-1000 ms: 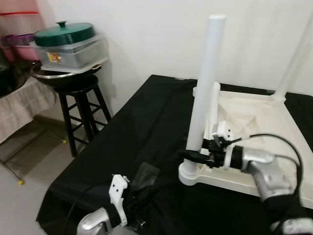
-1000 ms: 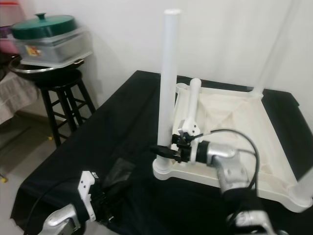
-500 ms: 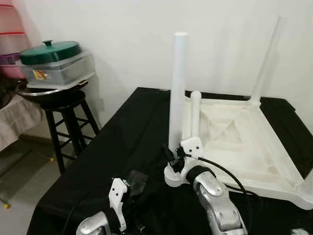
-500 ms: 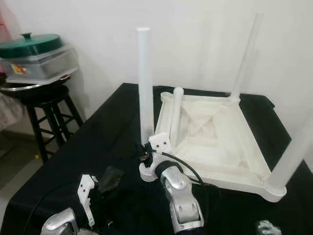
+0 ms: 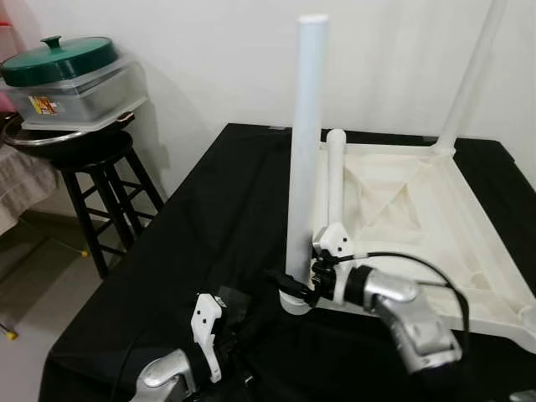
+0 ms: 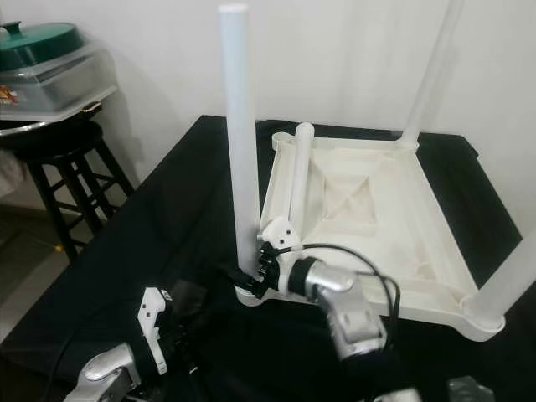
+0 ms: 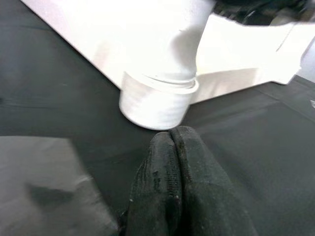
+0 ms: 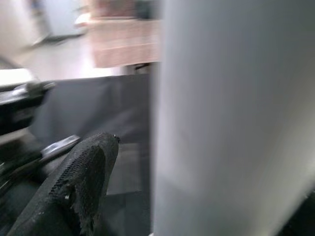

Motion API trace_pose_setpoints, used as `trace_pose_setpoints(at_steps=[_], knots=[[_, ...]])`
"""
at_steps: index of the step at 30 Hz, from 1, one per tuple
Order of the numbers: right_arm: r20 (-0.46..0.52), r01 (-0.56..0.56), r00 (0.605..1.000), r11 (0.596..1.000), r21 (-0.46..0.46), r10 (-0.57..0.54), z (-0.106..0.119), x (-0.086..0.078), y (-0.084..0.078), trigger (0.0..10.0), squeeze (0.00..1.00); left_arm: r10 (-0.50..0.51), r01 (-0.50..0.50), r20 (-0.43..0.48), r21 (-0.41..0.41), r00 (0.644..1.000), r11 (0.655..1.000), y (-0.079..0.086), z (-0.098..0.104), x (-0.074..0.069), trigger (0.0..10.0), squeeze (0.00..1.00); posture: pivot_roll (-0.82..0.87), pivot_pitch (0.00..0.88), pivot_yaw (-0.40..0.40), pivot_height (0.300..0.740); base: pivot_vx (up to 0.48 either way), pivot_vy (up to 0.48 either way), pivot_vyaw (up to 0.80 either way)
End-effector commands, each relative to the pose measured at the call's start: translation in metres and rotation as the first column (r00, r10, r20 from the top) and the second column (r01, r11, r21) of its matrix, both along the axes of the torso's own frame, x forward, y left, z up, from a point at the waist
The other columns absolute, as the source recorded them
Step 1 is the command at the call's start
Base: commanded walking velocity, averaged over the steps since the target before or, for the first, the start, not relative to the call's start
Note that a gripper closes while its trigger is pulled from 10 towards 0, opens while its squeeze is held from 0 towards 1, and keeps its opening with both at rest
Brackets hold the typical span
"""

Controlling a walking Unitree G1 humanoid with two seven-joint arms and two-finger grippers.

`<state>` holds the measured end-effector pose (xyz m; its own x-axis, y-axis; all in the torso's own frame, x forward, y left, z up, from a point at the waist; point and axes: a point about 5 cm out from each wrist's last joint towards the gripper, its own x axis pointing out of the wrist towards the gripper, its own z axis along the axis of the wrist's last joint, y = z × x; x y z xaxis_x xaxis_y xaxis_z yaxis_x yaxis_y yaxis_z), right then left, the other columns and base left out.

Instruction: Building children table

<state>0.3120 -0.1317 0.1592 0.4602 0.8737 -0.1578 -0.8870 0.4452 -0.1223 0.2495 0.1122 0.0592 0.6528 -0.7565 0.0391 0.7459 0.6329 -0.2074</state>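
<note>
Right gripper [image 5: 286,283] open around the near table leg [image 5: 305,142], left gripper [image 7: 173,150] resting shut on the black cloth [image 5: 209,226].

Nearest, the left gripper's 2 fingers press together, holding nothing, just short of the leg's round socket [image 7: 156,101]. Beyond it, the right gripper's open fingers surround the upright white leg low down, at the near corner of the upturned white tabletop [image 5: 419,201]. A loose leg [image 5: 336,180] lies in the tabletop. Farther left, a black stool [image 5: 100,167] carries a green-lidded container [image 5: 71,75].

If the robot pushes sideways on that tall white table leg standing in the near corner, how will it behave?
The white table leg looks rigid and probably light, hollow plastic. Tall and slim, seated only in its corner socket, it may lean or wobble. The right pincer is open around it low down, giving little leverage.
</note>
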Motion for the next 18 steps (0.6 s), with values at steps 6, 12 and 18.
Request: trace_pose_setpoints(at_steps=[6, 12, 18], knots=[[-0.048, -0.195, 0.979, 0.981, 0.018, 0.196, 0.018, 0.014, -0.007, 0.0, 0.00, 0.024, -0.023, -0.025, 0.026, 0.999, 0.999, 0.009, -0.004, 0.001, 10.0, 0.00, 0.01, 0.000, 0.033, 0.740, 0.000, 0.000, 0.00], [-0.082, -0.236, 0.968, 0.971, 0.035, 0.238, 0.028, 0.025, -0.015, 0.0, 0.00, 0.027, -0.026, -0.025, 0.030, 0.999, 0.999, 0.010, -0.004, 0.000, 10.0, 0.00, 0.02, 0.000, 0.026, 0.740, 0.000, 0.000, 0.00], [-0.118, -0.202, 0.972, 0.979, 0.004, 0.201, 0.017, 0.026, -0.024, 0.0, 0.00, 0.028, -0.027, -0.024, 0.031, 0.999, 0.999, 0.010, -0.005, -0.002, 10.0, 0.00, 0.02, 0.000, 0.026, 0.740, 0.000, 0.000, 0.00]])
